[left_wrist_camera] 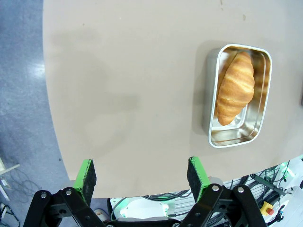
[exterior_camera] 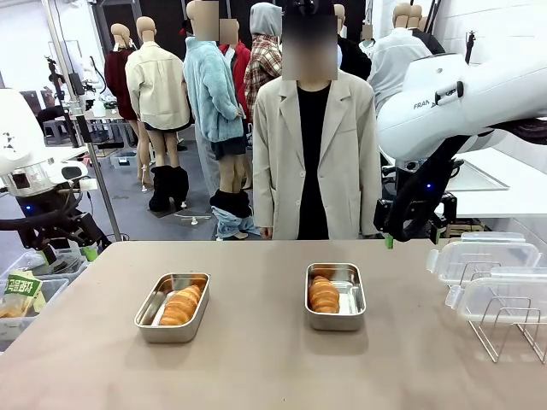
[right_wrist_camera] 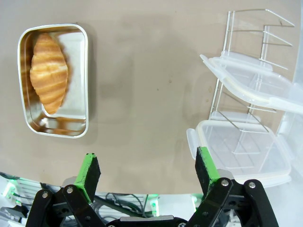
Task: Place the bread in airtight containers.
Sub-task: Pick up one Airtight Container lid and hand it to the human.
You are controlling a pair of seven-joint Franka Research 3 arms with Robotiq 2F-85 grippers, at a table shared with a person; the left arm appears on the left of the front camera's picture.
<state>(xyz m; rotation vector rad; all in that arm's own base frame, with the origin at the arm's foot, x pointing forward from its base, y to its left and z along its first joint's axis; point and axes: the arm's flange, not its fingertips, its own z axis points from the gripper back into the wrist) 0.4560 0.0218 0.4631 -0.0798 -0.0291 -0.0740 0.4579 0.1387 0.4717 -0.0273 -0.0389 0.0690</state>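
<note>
On the surface [exterior_camera: 256, 367], each croissant was seen lying in its own uncovered steel box: the left croissant [exterior_camera: 181, 305] slantwise in the left container [exterior_camera: 171, 335], the right croissant [exterior_camera: 323, 294] along the left wall of the right container [exterior_camera: 335, 322]. Both clear lids [exterior_camera: 483, 256] rested at the wire rack [exterior_camera: 504, 329] on the right. The left gripper [left_wrist_camera: 142, 175] and the right gripper [right_wrist_camera: 149, 168] were spread wide and empty. A lid could be dragged off together with the rack, or pressed onto a croissant standing proud of the rim, so that the clips would not seat. "FRA" was legible on the right arm [exterior_camera: 444, 102]; print on a green packet [exterior_camera: 21, 286] at the left was in Korean.
</note>
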